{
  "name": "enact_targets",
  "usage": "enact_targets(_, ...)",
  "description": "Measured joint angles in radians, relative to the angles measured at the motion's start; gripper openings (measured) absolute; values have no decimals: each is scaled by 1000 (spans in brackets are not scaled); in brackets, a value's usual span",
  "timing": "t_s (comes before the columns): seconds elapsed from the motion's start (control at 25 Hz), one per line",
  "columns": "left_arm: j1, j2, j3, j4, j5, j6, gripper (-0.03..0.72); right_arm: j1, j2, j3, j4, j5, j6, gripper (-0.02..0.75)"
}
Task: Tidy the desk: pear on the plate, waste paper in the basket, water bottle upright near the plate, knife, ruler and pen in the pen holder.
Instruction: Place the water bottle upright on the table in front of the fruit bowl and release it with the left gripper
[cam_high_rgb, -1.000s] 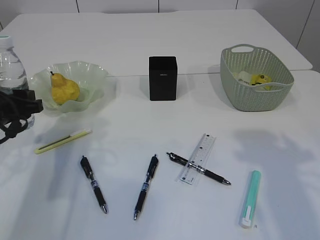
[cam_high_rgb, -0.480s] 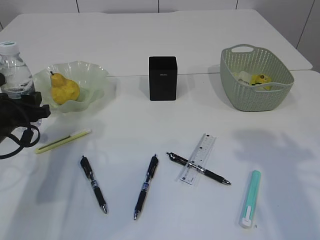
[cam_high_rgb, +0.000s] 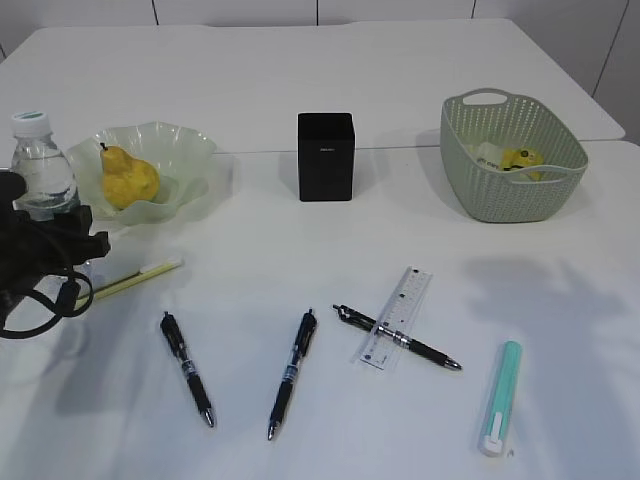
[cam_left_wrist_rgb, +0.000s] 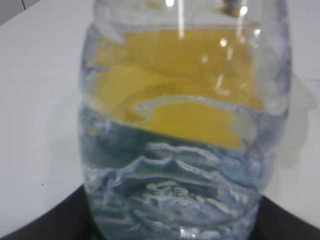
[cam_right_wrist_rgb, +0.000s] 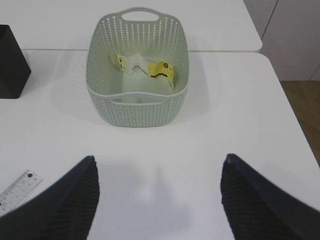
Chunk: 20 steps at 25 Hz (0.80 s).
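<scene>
My left gripper (cam_high_rgb: 45, 235) was clamped around the bottle (cam_high_rgb: 40, 165), upright at the desk's (cam_high_rgb: 300, 60) left edge, just beside the plate (cam_high_rgb: 190, 150) holding the pear (cam_high_rgb: 128, 180). My right gripper (cam_right_wrist_rgb: 159, 200) hung wide open and empty over bare tabletop before the basket (cam_right_wrist_rgb: 137, 107), where the paper (cam_right_wrist_rgb: 160, 70) lay. The ruler (cam_high_rgb: 397, 316) lay under a pen (cam_high_rgb: 400, 338) toward the front edge; the holder (cam_high_rgb: 325, 157) stood mid-desk.

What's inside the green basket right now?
The basket holds the crumpled yellow-and-white waste paper, lying toward its far end. The near wall hides the floor just behind it, so anything there cannot be seen.
</scene>
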Motion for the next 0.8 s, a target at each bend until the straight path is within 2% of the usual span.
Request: enact_targets(0.8,0,67,-4,5,0,-2,380,0,0,0,-1,-13,-1,586)
